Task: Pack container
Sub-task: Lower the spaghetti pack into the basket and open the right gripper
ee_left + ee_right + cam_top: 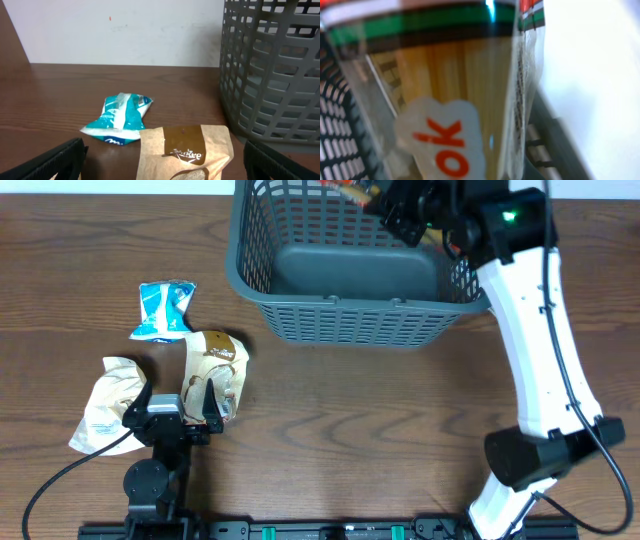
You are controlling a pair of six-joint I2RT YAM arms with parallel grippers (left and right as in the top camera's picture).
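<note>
right pincer (400, 210) is clamped on a long pasta packet (450, 100) above the open inside of the basket (340, 320) just below it, left pincer (176, 398) sits wide open, so letting go now could probably tip the packet outside.

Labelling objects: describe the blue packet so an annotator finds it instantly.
Start at the dark grey basket. Left of it lie three packets; the blue packet is farthest from the arm bases, next to the brown packet. Only it is teal and white.
</note>
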